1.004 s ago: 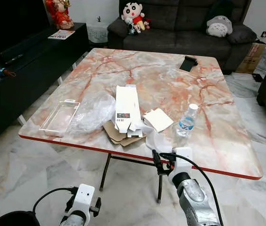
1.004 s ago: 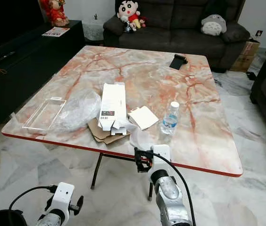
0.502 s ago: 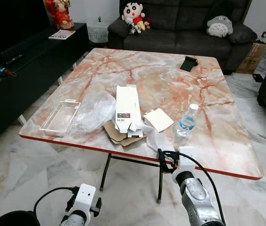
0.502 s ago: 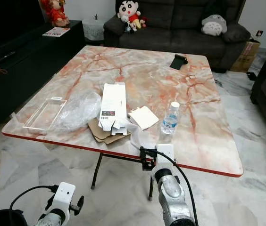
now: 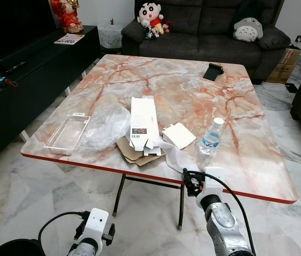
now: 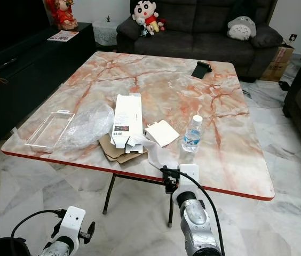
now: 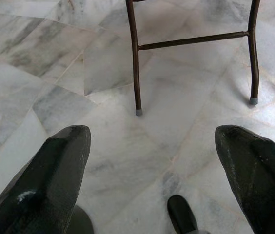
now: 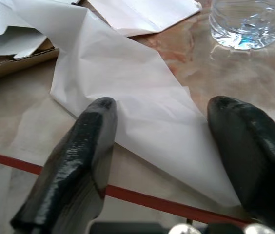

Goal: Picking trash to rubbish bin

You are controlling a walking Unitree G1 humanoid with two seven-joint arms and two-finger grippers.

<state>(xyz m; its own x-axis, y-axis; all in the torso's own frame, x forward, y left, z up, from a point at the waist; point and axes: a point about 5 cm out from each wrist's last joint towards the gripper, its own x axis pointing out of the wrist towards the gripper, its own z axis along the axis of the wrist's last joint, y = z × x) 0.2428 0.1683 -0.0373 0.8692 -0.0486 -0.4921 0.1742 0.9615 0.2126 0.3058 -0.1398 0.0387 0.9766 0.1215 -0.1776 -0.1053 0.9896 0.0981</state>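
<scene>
Right gripper (image 8: 157, 146) spread wide at table edge (image 8: 142, 199), translucent white paper sheet (image 8: 142, 117) just ahead between fingers. Advance low, straddle sheet corner, then pinch. Left gripper (image 7: 152, 161) idle, spread.

One water bottle (image 5: 211, 142), one white carton (image 5: 143, 124), one clear tray (image 5: 68, 133), three plush toys (image 5: 151, 14).

Marble table (image 5: 182, 90): bottle (image 5: 211, 140), boxes (image 5: 144, 126), paper (image 8: 142, 97).

Glossy marble table (image 5: 166, 90), seemingly thin paper (image 8: 142, 112)
</scene>
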